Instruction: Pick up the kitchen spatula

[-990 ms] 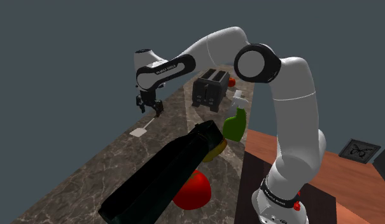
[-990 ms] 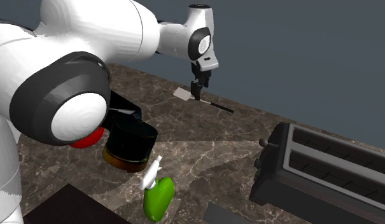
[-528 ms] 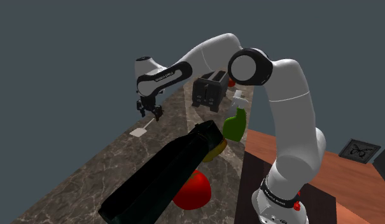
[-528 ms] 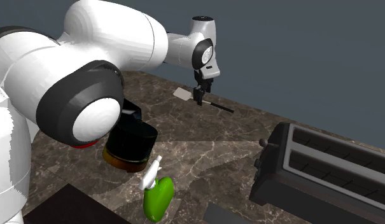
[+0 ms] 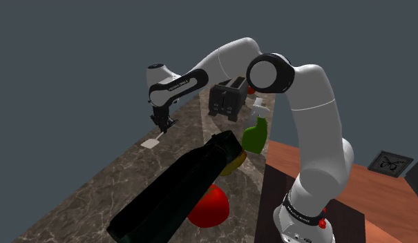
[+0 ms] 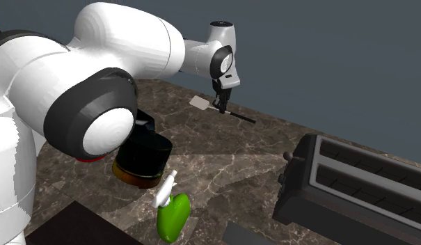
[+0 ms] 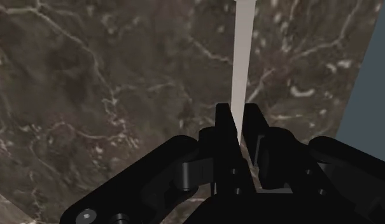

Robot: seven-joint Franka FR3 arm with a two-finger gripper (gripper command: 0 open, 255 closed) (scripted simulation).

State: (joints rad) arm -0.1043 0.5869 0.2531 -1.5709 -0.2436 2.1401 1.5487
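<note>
**Shoulder view.** The white arm is reaching over the dark marbled countertop [image 5: 97, 186], and the gripper [image 5: 161, 123] is pointing down at its far edge. The spatula [image 5: 152, 143] is lying flat there, its pale blade showing just below the fingers toward this view's lower left. The black toaster [image 5: 228, 96] is standing well apart, farther along the counter.

**Second exterior view.** The gripper [image 6: 220, 107] is standing on the spatula [image 6: 199, 103] at about its middle. The long axis is running along the counter's edge. The pale blade is pointing to this view's upper left, and the thin dark handle is trailing to the lower right, toward the toaster [image 6: 355, 184].

**Wrist view.** The two black fingers [image 7: 224, 127] are pinching a narrow pale shaft between them, so the gripper [image 7: 238, 121] is clenched on the spatula [image 7: 244, 51]. The shaft is running straight away from the fingers, crosswise to their closing line.

**Step in hand: the lift, as judged.**
- The grasp is sitting near the middle, so the long handle is less likely to sag or swivel.
- A slow, vertical rise with firm clamping would probably be keeping the tool level.
- Sideways motion is best avoided until the handle is clearing the counter, because the edge is close by.
</note>
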